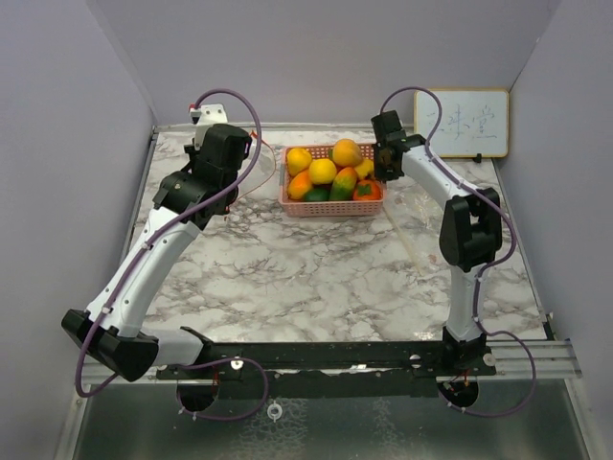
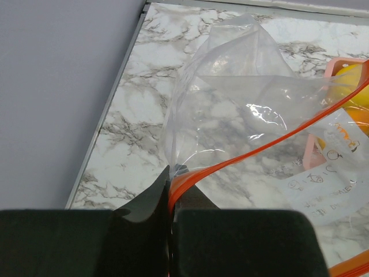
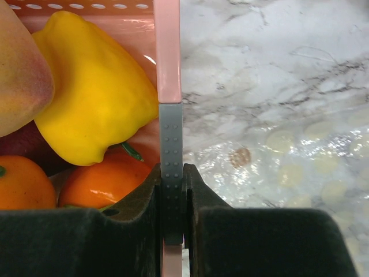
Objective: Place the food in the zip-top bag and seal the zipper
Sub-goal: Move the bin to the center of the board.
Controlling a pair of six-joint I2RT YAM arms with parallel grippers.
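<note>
robot lab test cell w/ grey partition walls (image 1: 316, 57), marble-look tabletop (image 1: 316, 278), small whiteboard (image 1: 469, 123)

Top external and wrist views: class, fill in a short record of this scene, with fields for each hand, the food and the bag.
left hand: shut on the zipper of the zip-top bag
right hand: shut on the rim of the pink basket
food: piled in the pink basket, including a yellow bell pepper
zip-top bag: held up by its mouth edge; no food seen inside
task state: nothing bagged yet; mouth looks open
</note>
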